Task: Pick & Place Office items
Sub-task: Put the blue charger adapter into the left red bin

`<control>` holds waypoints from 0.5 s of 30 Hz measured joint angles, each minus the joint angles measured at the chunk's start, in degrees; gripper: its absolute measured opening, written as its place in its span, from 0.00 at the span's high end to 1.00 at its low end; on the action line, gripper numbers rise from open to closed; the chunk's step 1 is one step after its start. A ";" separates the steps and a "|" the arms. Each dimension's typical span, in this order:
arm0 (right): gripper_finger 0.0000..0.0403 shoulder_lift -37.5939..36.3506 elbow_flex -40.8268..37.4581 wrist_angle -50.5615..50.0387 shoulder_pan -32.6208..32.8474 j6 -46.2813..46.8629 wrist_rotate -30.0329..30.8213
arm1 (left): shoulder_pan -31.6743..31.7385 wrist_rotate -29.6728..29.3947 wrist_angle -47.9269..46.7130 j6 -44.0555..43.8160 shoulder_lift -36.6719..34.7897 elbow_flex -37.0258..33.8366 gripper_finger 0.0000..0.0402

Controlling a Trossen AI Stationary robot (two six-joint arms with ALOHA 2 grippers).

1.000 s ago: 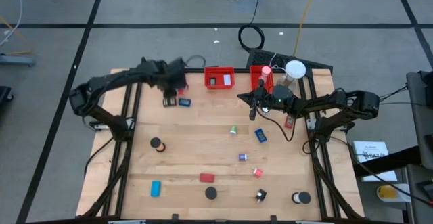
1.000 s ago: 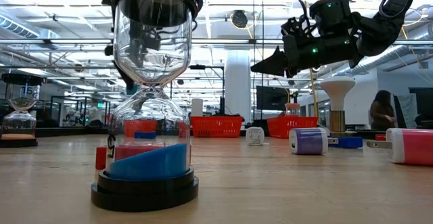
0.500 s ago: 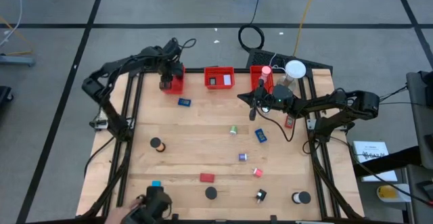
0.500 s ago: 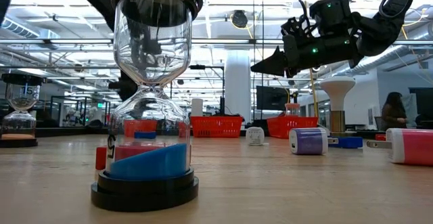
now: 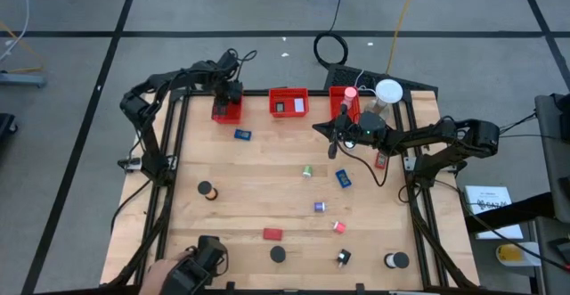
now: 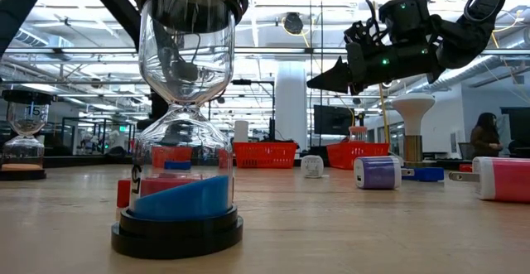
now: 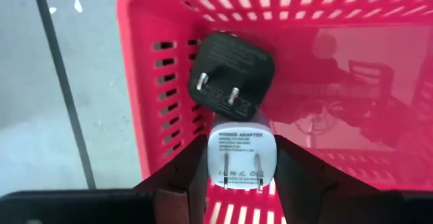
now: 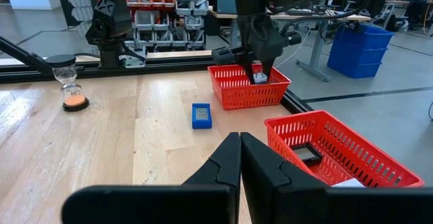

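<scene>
- Moved since a second ago: left gripper (image 5: 226,93) now over the left red bin (image 5: 226,110) at upper left of the high view, off the open wood where it was beside the blue item; a person's hand (image 5: 191,273) with a dark object now at bottom edge, and the light-blue block once at lower left no longer shows.
- Left gripper (image 7: 240,160): fingers part-way apart, clamped on a white power adapter (image 7: 240,158), prongs facing the camera, held just above the bin floor (image 7: 352,68).
- Black plug adapter (image 7: 231,75) lying inside that bin, just beyond the white one, near the slotted wall.
- Right gripper (image 5: 333,142): fingers fully closed, nothing between them, hanging in the air at upper right of centre in the high view, near the right red bin (image 5: 341,99).
- Middle red bin (image 5: 289,102) with a dark item inside.
- Blue block (image 5: 242,135) on the wood just below the left bin.
- Rest of office items scattered mid-table and lower: green bit (image 5: 307,171), blue block (image 5: 344,178), purple bit (image 5: 320,207), pink bit (image 5: 339,227), red block (image 5: 272,234), black discs (image 5: 206,189) and (image 5: 278,254).
- Hourglass (image 6: 178,117) with blue sand close up at left of the low view.
- White lamp (image 5: 387,92) at upper right.
</scene>
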 joint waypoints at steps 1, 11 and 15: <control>1.00 0.00 0.00 0.00 0.01 0.00 -0.01 | -0.01 0.09 -0.03 0.13 0.00 0.00 0.67; 1.00 0.00 0.00 0.00 0.02 0.00 -0.01 | -0.47 -1.93 1.30 -0.98 0.00 0.00 0.50; 1.00 0.00 0.00 0.00 0.00 0.00 0.00 | -1.60 -6.95 2.18 -0.87 0.00 0.00 0.42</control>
